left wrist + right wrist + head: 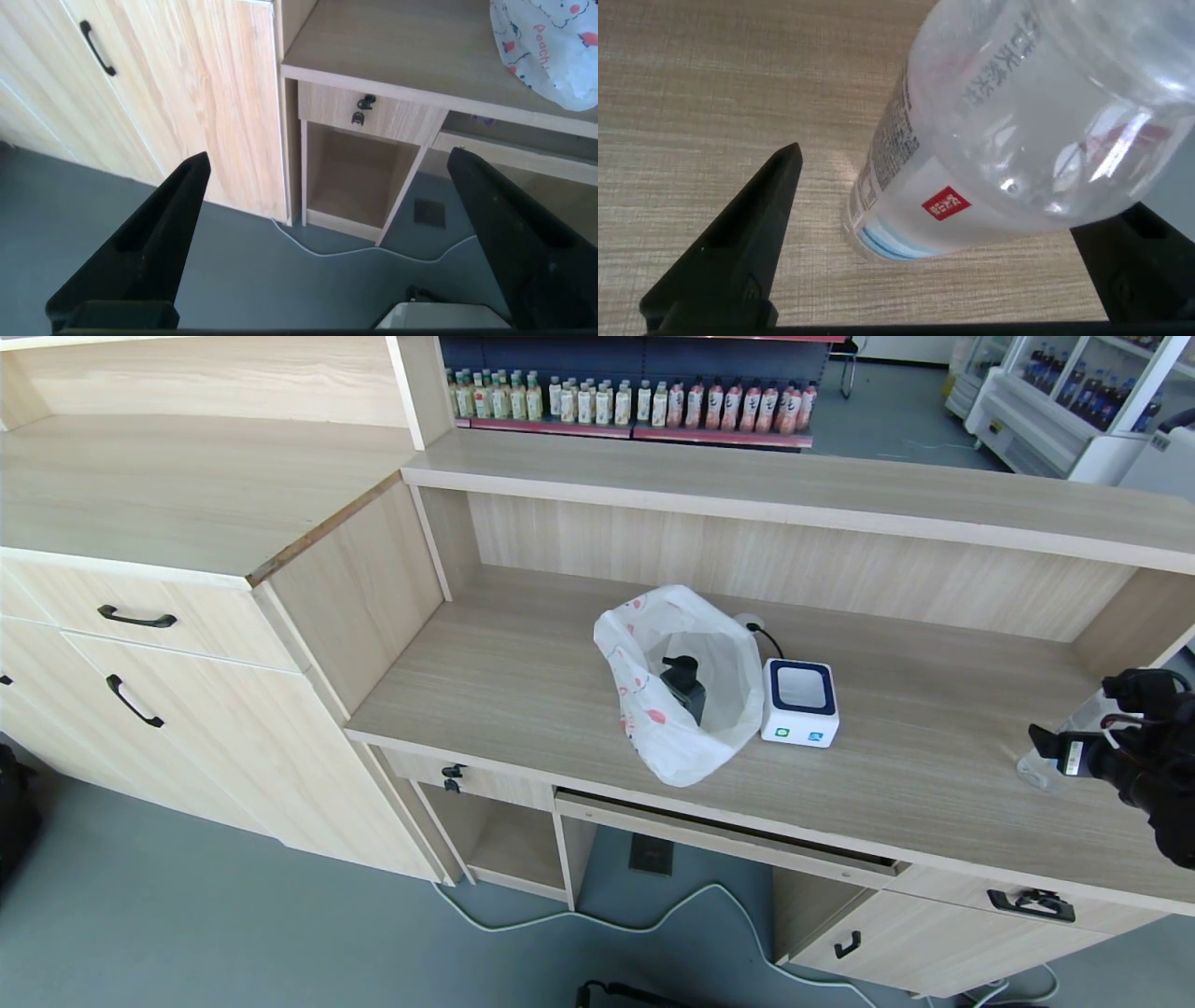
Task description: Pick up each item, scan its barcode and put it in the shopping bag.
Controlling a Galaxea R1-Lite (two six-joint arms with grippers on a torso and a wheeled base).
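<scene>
Head view: we see the shopping bag [686,681] in the middle of the worktop [523,691]. The scanner [799,702] is just right of it, and a clear bottle [1047,763] is far right. Left wrist view: our left hand [329,159] is spread wide over the floor [234,271]. Right wrist view: our right hand [962,187] is spread apart around the bottle.

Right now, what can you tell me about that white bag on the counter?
The bag is thin white plastic printed with red and pink marks, crumpled but standing with its mouth open upward. It sits on the wooden counter near the front edge. A dark item with a pump-like top stands inside. The white scanner sits beside it on the robot's right, seemingly touching.
</scene>
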